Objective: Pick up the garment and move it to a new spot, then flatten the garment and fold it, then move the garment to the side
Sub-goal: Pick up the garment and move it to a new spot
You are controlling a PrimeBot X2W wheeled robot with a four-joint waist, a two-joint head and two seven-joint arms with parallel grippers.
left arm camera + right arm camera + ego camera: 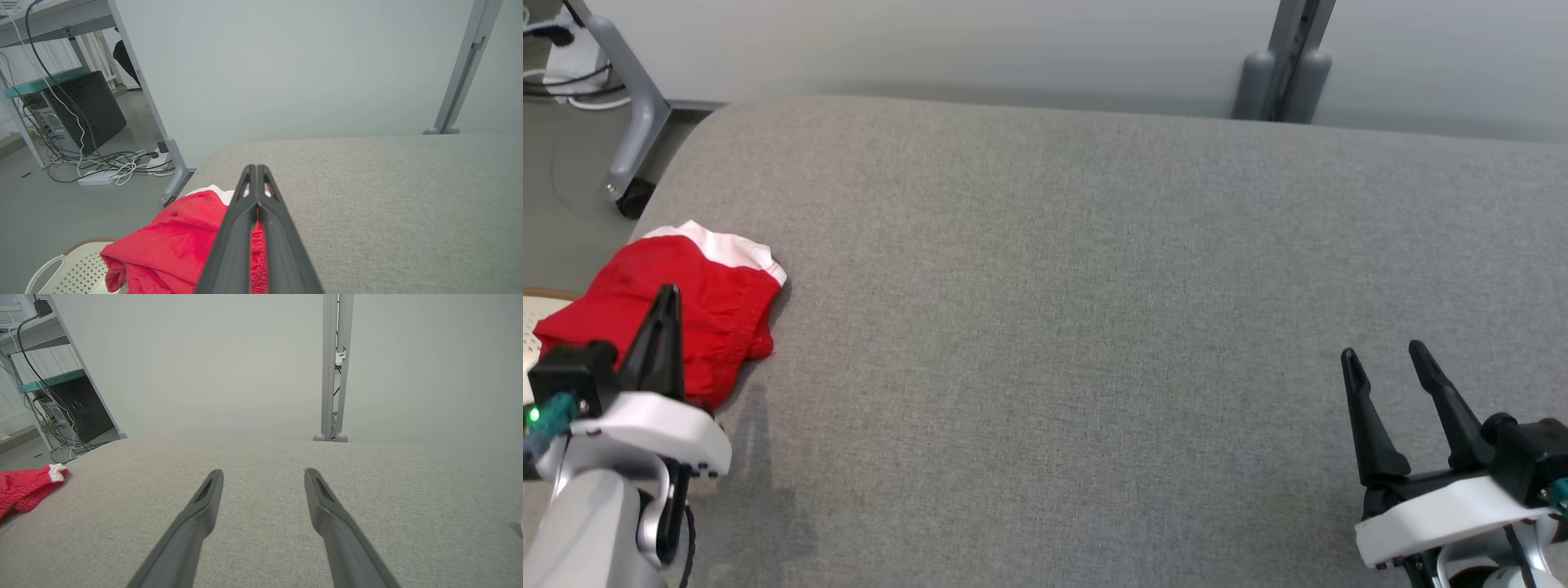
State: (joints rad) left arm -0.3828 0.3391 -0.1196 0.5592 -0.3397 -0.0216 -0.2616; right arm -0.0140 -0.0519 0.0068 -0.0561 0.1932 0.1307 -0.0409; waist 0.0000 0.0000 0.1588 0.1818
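At the left fingers (663, 339), pressed together with red cloth showing behind them, the garment (711, 282) lies bunched on the near-left corner of the bench (1094, 327). This is judged an empty hover over the heap, not yet a pinch to lift it clear. Just left of those fingers, off the bench edge, sits a basket (77, 271). The right fingers (1364, 416) hover spread, well apart from the garment, likely reserved for flattening. Beyond both, bare bench offers the new spot.

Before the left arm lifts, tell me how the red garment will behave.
Probably floppy: the red garment lies in crumpled folds, so it should droop from the left gripper. Likely light, being thin cloth. Unlikely to slide on the grey fabric surface.
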